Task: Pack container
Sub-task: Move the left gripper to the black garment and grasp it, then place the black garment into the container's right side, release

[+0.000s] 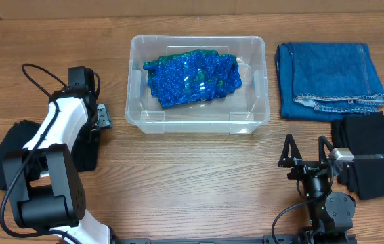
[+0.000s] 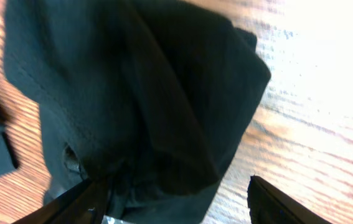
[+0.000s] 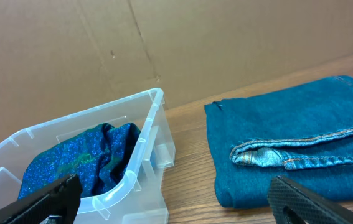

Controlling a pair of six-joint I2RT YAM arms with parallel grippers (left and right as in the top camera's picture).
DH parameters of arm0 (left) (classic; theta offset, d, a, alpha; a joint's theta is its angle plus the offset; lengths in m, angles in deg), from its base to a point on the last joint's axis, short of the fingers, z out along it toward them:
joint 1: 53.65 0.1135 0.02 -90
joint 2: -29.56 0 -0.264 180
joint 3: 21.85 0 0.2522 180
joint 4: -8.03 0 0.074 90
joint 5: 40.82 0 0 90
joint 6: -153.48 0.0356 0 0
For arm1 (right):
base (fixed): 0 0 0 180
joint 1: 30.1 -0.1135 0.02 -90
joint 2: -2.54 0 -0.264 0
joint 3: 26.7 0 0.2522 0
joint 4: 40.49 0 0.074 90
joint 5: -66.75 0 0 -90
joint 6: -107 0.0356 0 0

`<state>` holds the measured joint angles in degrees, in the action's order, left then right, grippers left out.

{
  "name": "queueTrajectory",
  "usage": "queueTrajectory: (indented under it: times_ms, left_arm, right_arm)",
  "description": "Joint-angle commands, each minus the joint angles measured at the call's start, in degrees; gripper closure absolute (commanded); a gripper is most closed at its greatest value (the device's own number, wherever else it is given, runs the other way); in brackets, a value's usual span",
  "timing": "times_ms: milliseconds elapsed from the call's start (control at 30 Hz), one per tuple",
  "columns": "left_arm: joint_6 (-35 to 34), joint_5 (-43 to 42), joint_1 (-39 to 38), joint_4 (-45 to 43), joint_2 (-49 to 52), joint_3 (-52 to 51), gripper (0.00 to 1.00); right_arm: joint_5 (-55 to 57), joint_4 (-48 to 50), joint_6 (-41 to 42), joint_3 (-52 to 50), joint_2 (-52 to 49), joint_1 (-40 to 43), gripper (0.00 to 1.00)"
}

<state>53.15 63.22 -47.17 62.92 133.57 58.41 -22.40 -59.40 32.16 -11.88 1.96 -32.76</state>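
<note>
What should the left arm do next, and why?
Probably shut the left gripper on the black cloth. The cloth lies between its open fingers, not yet gripped, and the container holds only a blue cloth.

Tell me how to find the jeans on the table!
Find the clear container in the middle of the wooden table. Just to its right lie the folded jeans. They are plain blue denim, unlike the black cloth beside them, nearer the robot.
</note>
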Motion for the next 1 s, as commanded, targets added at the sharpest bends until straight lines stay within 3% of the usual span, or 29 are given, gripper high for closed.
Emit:
queueTrajectory:
  times_ms: [0, 233, 367, 533, 700, 833, 967]
  left_arm:
    - [5.0, 2.9, 0.3, -1.9, -0.2, -0.4, 0.27]
    - [6.8, 3.4, 0.3, -4.3, 3.7, -0.5, 0.25]
    - [6.7, 3.5, 0.3, -4.3, 8.3, -0.5, 0.34]
    - [6.4, 3.5, 0.3, -4.3, 11.0, -0.4, 0.96]
    - [2.4, -0.3, 0.3, 3.6, 10.3, 6.6, 0.96]
    - [2.6, -6.6, 0.3, 15.3, 7.8, 20.3, 0.96]
    - [4.2, -15.0, 0.1, 29.3, 4.5, 40.7, 0.96]
  right_arm:
    - [-0.1, 0.3, -0.2, -0.6, 0.4, -0.2, 0.00]
    - [-0.1, 0.3, -0.2, -0.6, 0.4, -0.2, 0.00]
    - [-0.1, 0.3, -0.2, -0.6, 0.4, -0.2, 0.00]
    - [-0.1, 0.3, -0.2, -0.6, 0.4, -0.2, 0.00]
    - [-0.1, 0.4, -0.2, -0.6, 0.4, -0.2, 0.00]
    - [-0.1, 0.4, -0.2, -0.6, 0.4, -0.2, 0.00]
    - [-0.1, 0.3, -0.2, -0.6, 0.4, -0.2, 0.00]
